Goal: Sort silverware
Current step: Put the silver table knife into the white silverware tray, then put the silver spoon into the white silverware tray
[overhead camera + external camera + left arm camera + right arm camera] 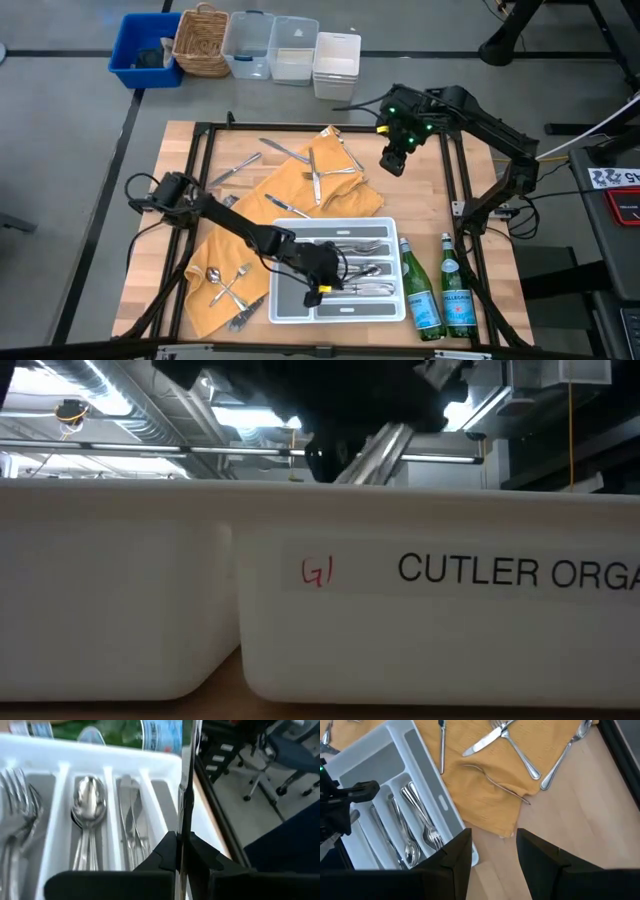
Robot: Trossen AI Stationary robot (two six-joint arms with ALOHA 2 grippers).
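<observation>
**A knife poised over the tray, more cutlery waiting on the cloth**

On the left side of the desk, a few pieces of silverware lie crossed on the orange cloth, a spoon and a fork among them. The left gripper hangs over the near end of the white tray, fingers pinched tight on a slim knife-like piece, held by its middle so it runs on past them, over the knife slot and the tray's outer wall. The forks, spoons and knives already sorted lie in separate compartments below it.

These pieces look stiff, light and very slick; polished metal like that will probably swivel in a narrow pinch. I would take each one across the flat of the handle near its balance point, not at the bowl or tines. The ones lying on cloth sit almost flush, so getting a fingertip under an edge should be the hard part, and the crossed ones are likely to drag each other.

Further right, more forks and knives are scattered over the far part of the cloth. The right gripper hovers just beyond them, fingers partly open and empty, clear of every piece. Two green bottles stand beside the tray.
</observation>
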